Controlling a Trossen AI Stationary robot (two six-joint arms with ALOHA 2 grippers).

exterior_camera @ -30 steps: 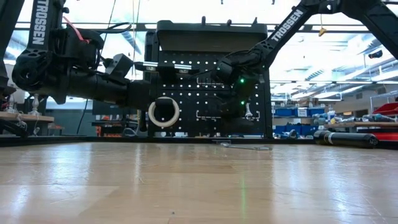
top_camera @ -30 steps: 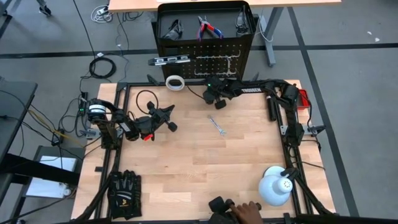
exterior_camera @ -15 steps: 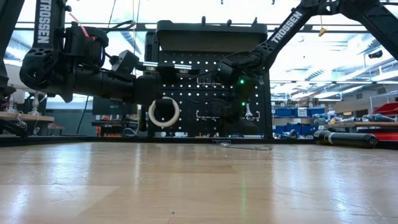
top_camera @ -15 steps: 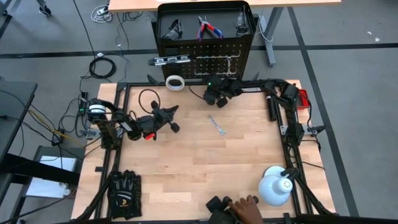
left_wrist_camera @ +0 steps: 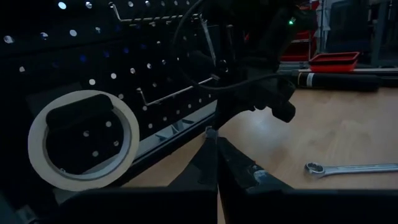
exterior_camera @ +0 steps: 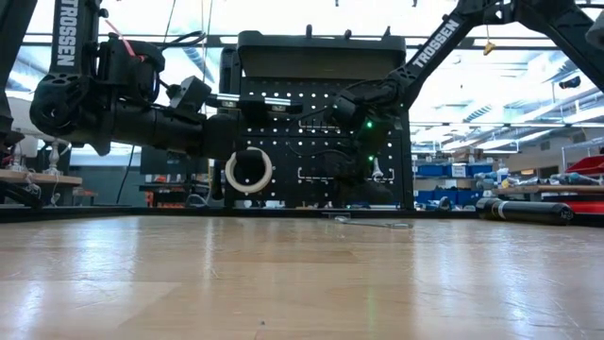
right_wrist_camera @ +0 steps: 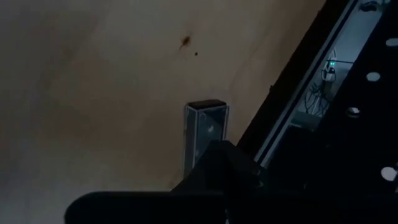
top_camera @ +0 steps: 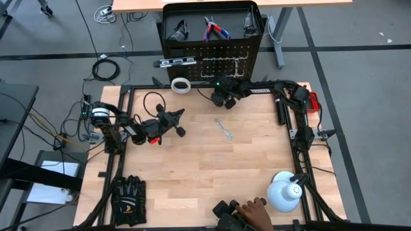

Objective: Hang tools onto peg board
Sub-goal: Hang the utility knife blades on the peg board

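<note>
The black peg board (top_camera: pixel 212 61) stands at the table's far edge. Its top tray (top_camera: pixel 168 19) holds the glasses (top_camera: pixel 180 29) and the red-handled pliers (top_camera: pixel 215 29). The level bar (top_camera: pixel 173 62) and the white tape roll (top_camera: pixel 182 85) hang on the board. In the left wrist view the roll (left_wrist_camera: pixel 37 155) hangs over a dark holder through its hole. One wrench (exterior_camera: pixel 377 170) hangs on the board and another (top_camera: pixel 224 129) lies flat on the table. My right gripper (top_camera: pixel 221 101) is shut close in front of the board. My left gripper (top_camera: pixel 178 122) is shut, left of the lying wrench. My right gripper points down at the table by the board's foot. A small shiny rectangular piece (right_wrist_camera: pixel 205 127) shows just past its shut fingertips, and I cannot tell whether they touch it.
Black gloves (top_camera: pixel 128 199) lie at the near left corner and a white dome lamp (top_camera: pixel 284 192) at the near right. A person's hand (top_camera: pixel 253 208) rests on a dark object at the near edge. A small red box (top_camera: pixel 313 101) sits at the far right.
My left gripper has moved a little toward the table's right and far edges. My right gripper has turned slightly in place. The person's hand at the near edge has shifted right.
</note>
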